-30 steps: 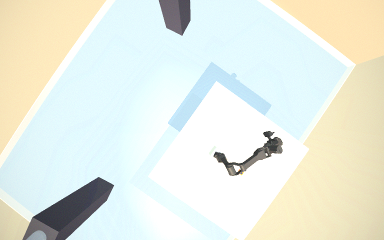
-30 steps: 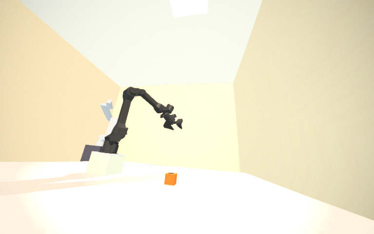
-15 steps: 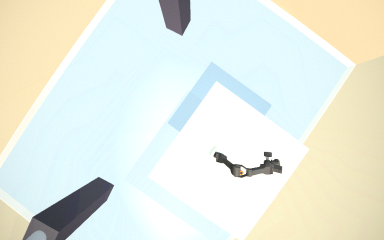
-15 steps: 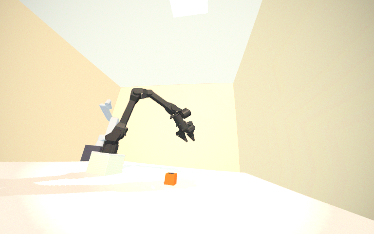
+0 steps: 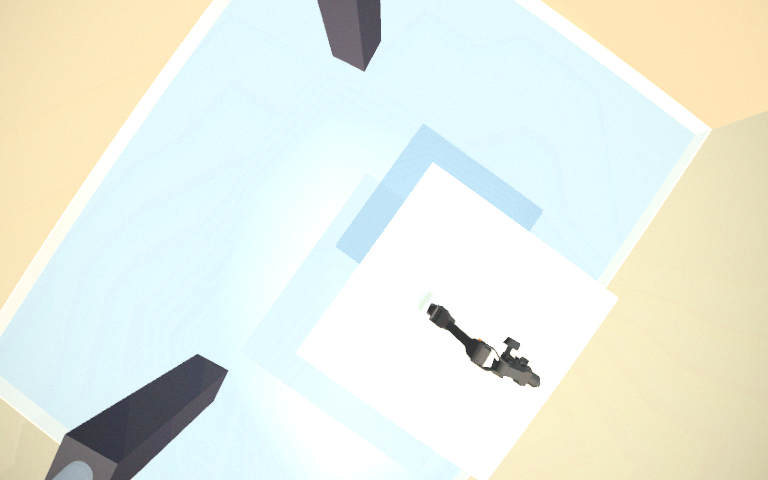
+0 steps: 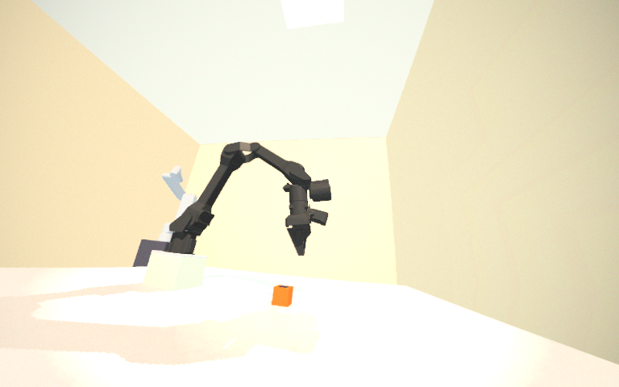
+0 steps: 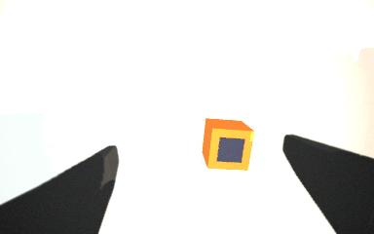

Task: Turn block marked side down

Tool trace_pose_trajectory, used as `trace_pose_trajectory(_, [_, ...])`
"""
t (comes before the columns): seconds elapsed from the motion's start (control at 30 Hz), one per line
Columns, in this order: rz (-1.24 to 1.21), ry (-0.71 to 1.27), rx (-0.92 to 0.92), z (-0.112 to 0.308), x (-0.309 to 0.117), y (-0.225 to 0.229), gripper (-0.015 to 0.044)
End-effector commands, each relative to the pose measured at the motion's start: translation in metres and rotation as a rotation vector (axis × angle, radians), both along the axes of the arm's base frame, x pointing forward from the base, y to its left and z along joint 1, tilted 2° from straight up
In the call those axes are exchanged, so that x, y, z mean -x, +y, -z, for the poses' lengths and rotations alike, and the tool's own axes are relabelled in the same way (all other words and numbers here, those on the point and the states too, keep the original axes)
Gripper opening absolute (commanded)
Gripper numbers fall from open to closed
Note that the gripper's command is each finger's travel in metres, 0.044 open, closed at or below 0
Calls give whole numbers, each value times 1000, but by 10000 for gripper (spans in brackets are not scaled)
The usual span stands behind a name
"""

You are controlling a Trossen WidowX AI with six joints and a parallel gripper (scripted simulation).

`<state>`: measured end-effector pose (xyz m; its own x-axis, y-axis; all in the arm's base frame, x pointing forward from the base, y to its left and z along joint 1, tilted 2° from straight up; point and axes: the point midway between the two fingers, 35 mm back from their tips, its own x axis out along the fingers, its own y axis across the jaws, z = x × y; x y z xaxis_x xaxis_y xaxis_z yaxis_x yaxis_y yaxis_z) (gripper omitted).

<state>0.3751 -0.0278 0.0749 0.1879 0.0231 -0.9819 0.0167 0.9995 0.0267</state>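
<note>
The orange block (image 6: 282, 295) (image 7: 207, 143) sits on the white table (image 5: 396, 271) (image 6: 410, 337). Its yellow face with a dark square mark faces up, seen in the wrist view. Only a sliver of orange shows beside the arm in the top view. My gripper (image 6: 301, 254) (image 7: 201, 144) is open and empty, pointing down, well above the block. In the exterior view its tips are a little right of the block. In the wrist view the block appears between the two fingers, nearer the right one. The fingertips are hidden in the top view.
The arm's pale base block (image 6: 176, 270) stands at the left in the exterior view. Behind it are a dark box (image 6: 147, 252) and a pale jointed shape (image 6: 173, 182). Walls rise around, and two dark beams (image 5: 352, 33) (image 5: 147, 407) cross the edges of the top view.
</note>
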Motion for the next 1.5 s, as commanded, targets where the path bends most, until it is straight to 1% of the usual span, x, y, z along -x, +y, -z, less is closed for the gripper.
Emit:
trace_pose_trajectory(0.0, [123,142,-6,15,28,-38,440])
trace_pose_trajectory(0.27, [127,146,-7,15,30,-39,440])
trace_pose_trajectory(0.3, [127,146,-7,18,30,-38,440])
trace_pose_trajectory(0.4, [127,146,-7,48,31,-34,440])
trace_pose_trajectory(0.43, [127,146,-7,50,31,-34,440])
trace_pose_trajectory(0.57, [127,146,-7,50,31,-34,440])
trace_pose_trajectory(0.7, [127,146,-7,65,30,-34,440])
trace_pose_trajectory(0.87, [127,146,-7,66,30,-34,440])
trace_pose_trajectory(1.47, [127,147,-7,96,29,-34,440])
